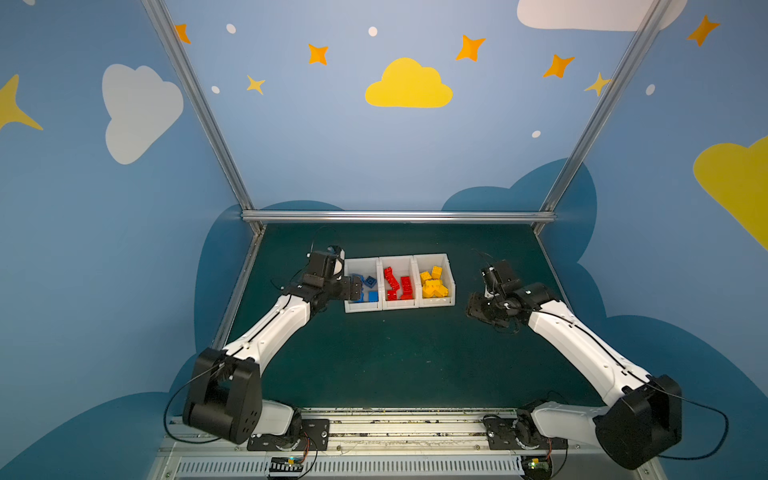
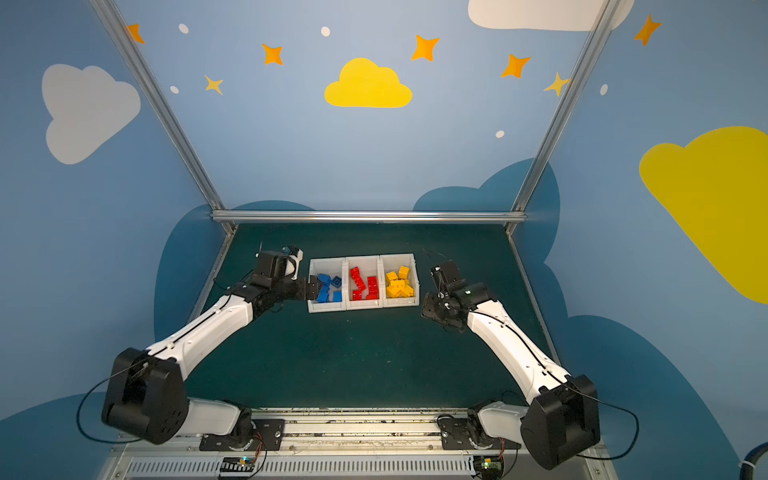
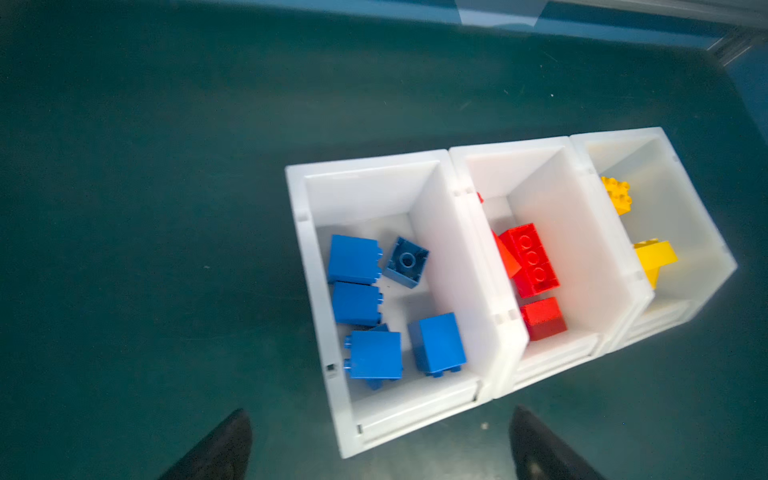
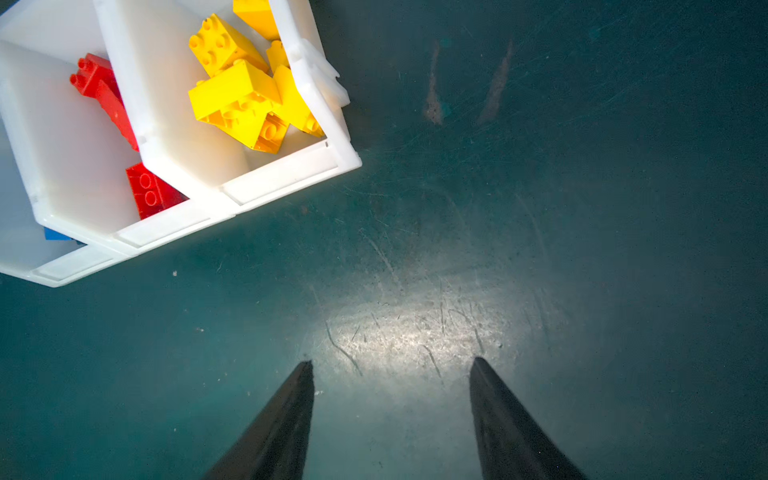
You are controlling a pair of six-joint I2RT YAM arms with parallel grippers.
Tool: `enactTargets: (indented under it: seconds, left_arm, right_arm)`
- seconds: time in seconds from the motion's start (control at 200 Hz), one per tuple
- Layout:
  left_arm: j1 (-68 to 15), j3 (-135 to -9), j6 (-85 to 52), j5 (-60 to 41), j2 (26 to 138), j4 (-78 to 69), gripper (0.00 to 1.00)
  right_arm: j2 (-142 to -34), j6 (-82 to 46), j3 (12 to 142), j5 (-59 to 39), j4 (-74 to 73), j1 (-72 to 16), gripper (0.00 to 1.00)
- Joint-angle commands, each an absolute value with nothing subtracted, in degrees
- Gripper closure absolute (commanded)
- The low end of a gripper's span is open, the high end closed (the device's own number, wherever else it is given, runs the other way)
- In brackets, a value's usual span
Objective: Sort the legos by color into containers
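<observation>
Three white bins (image 1: 399, 307) joined in a row on the green mat (image 1: 395, 365). In the middle bin (image 1: 397, 261): red bricks (image 3: 530, 257). In the left bin (image 3: 374, 195), right next to it: blue bricks (image 3: 353, 257), lying loose. In the right bin (image 1: 432, 259), on its other side: yellow bricks (image 4: 232, 89) in a heap.

Left of the middle bin, over the edge of the left bin: left gripper (image 3: 380, 411), spread wide, holding nothing.

Right of the middle bin, well past the yellow bricks, over bare mat: right gripper (image 4: 392, 361), jaws apart, holding nothing.
</observation>
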State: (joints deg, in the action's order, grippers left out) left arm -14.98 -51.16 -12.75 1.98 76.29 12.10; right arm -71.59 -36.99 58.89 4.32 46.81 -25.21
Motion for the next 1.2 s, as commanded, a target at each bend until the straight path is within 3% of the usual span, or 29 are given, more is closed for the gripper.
enactTargets:
  seconds: [0.0, 0.25, 0.365, 0.451, 0.526, 0.666, 0.791, 0.861, 0.891, 0.966, 1.026, 1.116, 1.196]
  left_arm:
    - [-13.1, -45.8, -12.8, 8.3, 70.7, 4.3, 0.01]
    - [-6.7, -35.4, -11.2, 16.8, 63.1, -1.8, 0.01]
    - [-2.9, -28.5, -10.5, 17.3, 62.4, -11.6, 0.01]
    - [-1.8, -21.7, -6.1, 17.3, 64.2, -24.7, 0.01]
    - [-0.7, -18.6, -3.7, 17.4, 68.2, -32.3, 0.01]
    - [3.0, -23.0, -4.0, 12.2, 75.8, -32.7, 0.01]
    - [5.7, -27.4, -4.4, 6.3, 78.8, -27.4, 0.01]
    - [5.7, -25.5, -5.1, 4.4, 77.9, -31.1, 0.01]
    - [5.8, -22.7, -6.2, 3.5, 77.6, -36.6, 0.01]
    - [5.8, -18.3, -5.7, 1.0, 79.2, -45.6, 0.01]
    - [5.7, -18.0, -7.4, 1.7, 81.9, -49.8, 0.01]
    - [5.3, -22.4, -2.7, -4.0, 85.1, -43.8, 0.01]
    - [4.8, -20.7, -3.2, -4.4, 90.1, -54.0, 0.01]
  right_arm:
    - [-68.4, -34.8, 57.0, 6.8, 45.0, -24.8, 0.39]
    - [-55.4, -17.2, 50.2, 21.8, 30.0, -23.9, 0.31]
    - [-47.4, -5.7, 37.0, 27.3, 9.1, -22.1, 0.15]
    - [-45.0, -0.4, 24.9, 28.4, -10.5, -19.7, 0.11]
    - [-48.1, -0.9, 17.1, 25.5, -24.7, -15.2, 0.09]
    - [-62.1, -8.0, 22.0, 17.4, -18.1, -6.2, 0.09]
    - [-74.2, -7.0, 27.3, 14.5, -23.7, -4.5, 0.08]
    - [-81.8, -6.8, 28.5, 11.7, -27.5, -3.5, 0.07]
    - [-84.7, -2.7, 26.8, 12.2, -34.9, -3.9, 0.02]
    - [-84.5, -3.2, 24.1, 12.4, -40.4, -4.1, 0.01]
    - [-83.3, -4.1, 25.5, 12.1, -34.9, -3.5, 0.02]
    - [-82.9, -7.2, 28.4, 12.6, -28.3, -3.3, 0.01]
    - [-82.9, -7.3, 28.6, 12.7, -28.1, -3.4, 0.01]
